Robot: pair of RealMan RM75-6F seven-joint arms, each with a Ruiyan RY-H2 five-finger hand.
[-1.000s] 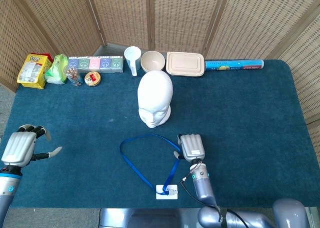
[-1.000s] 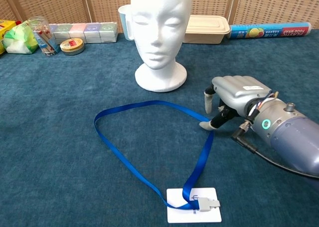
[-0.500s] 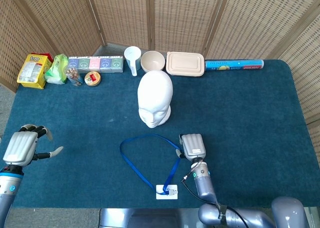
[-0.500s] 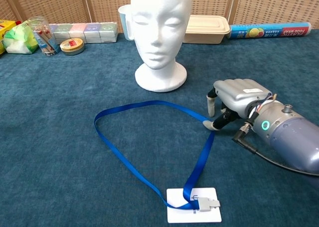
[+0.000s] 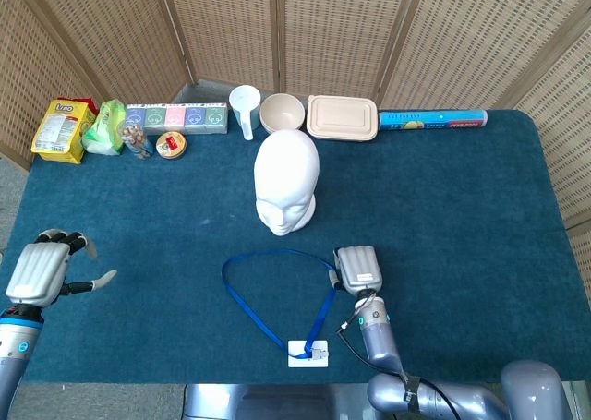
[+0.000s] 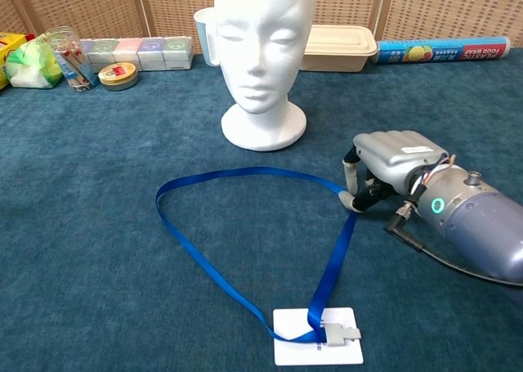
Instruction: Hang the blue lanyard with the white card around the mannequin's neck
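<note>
Overhead, left hand (image 5: 39,270) visible, chest view lacks it.

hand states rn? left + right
Left hand: open, holding nothing, off at the table's edge.
Right hand: fingers closed around the blue lanyard strap; firm hold cannot be told.

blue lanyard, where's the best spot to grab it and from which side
Grip the blue lanyard on its strap at the loop's right corner, where the right hand already touches it, coming from the right. The strap lies flat on the table there, clear of the white card, so lifting should open the loop.
</note>
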